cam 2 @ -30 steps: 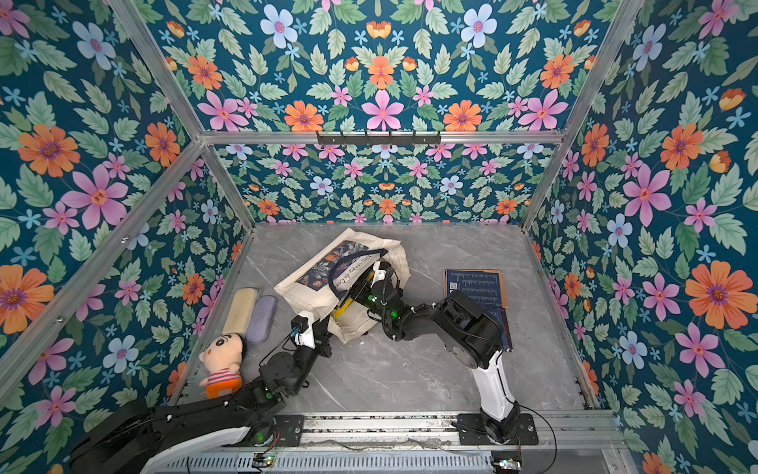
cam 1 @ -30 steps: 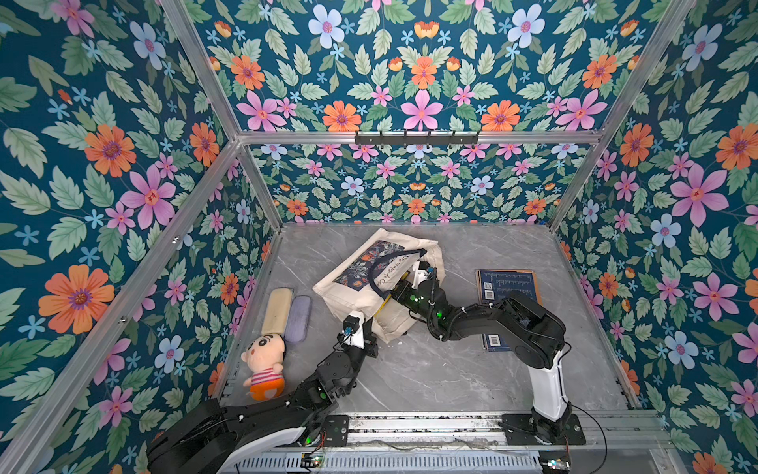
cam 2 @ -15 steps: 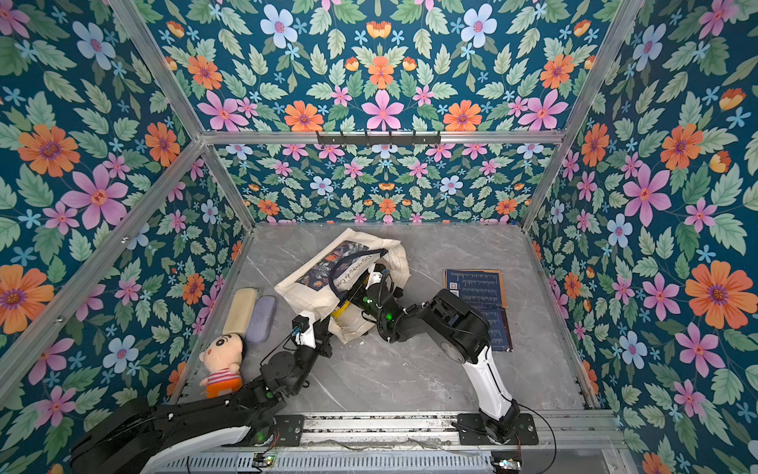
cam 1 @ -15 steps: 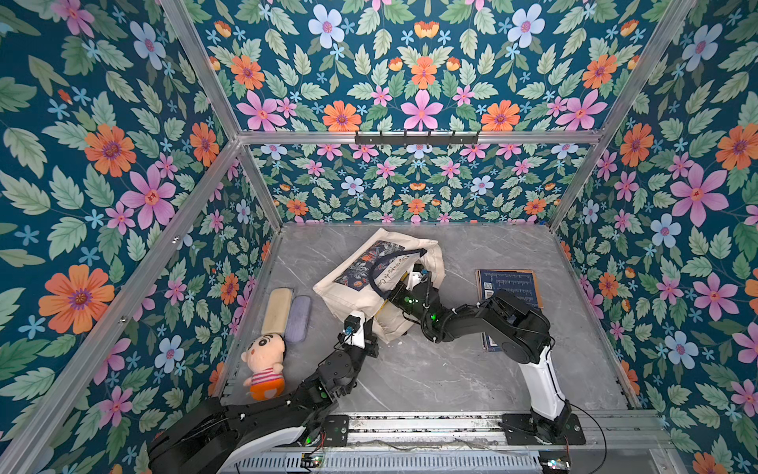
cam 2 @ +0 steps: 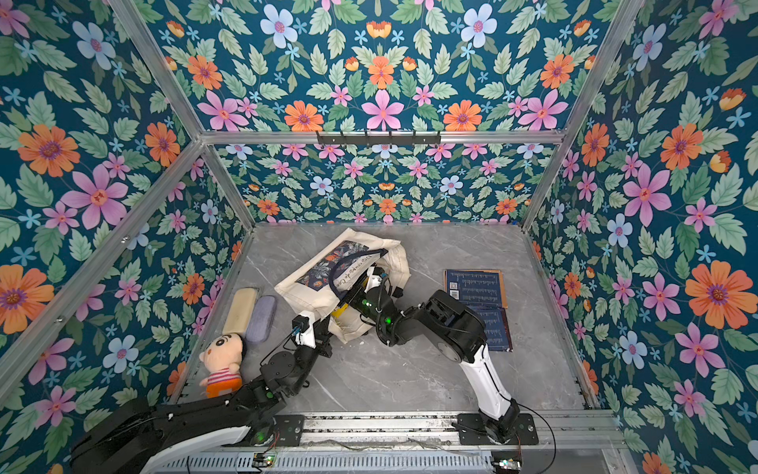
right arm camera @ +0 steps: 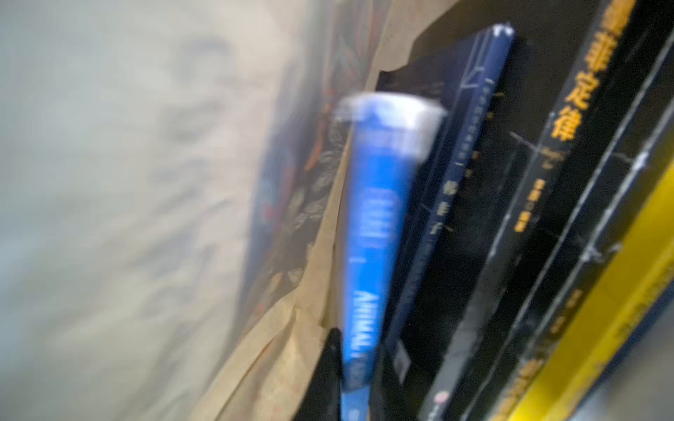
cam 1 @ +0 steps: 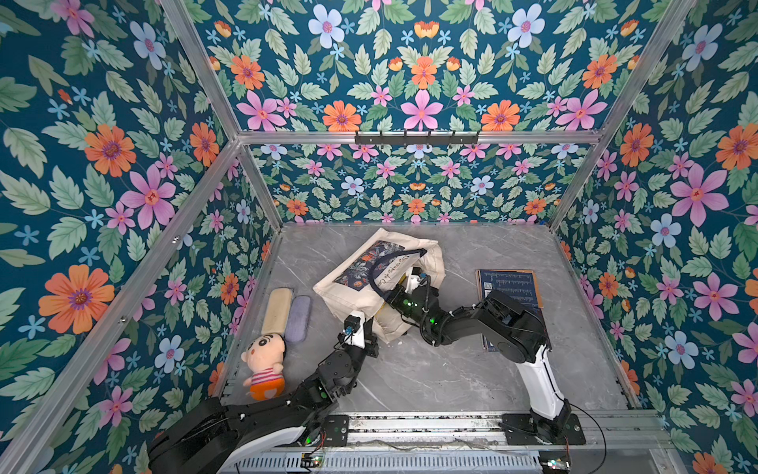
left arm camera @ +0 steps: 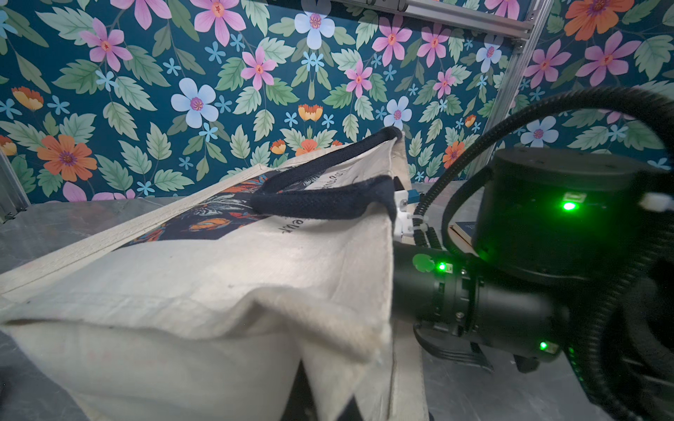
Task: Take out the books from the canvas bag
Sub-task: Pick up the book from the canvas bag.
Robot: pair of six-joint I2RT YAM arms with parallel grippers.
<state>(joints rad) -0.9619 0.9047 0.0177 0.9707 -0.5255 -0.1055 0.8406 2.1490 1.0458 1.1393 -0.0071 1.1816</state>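
Observation:
The cream canvas bag (cam 1: 352,287) (cam 2: 307,287) lies on its side mid-table, mouth toward the front right. My left gripper (cam 1: 371,330) (left arm camera: 328,401) is shut on a fold of the bag's front edge (left arm camera: 219,291). My right gripper (right arm camera: 355,364) is inside the mouth, shut on the spine of a thin blue book (right arm camera: 375,218). Beside it stand a navy book (right arm camera: 459,175), a black book with gold lettering (right arm camera: 569,145) and a yellow book (right arm camera: 601,328). In both top views the bag hides the right fingertips. Two dark blue books (cam 1: 510,287) (cam 2: 476,287) lie on the table at right.
A plush doll (cam 1: 264,365) lies at the front left, with a beige case (cam 1: 278,305) and a purple case (cam 1: 298,318) behind it. The right arm (cam 1: 508,328) crosses over the nearer of the books lying out. Flowered walls close in three sides; a hook rail (cam 1: 416,137) hangs on the back wall.
My right gripper has reached deeper into the bag mouth, opened, then shut on the blue book. The left gripper has kept its hold on the bag.

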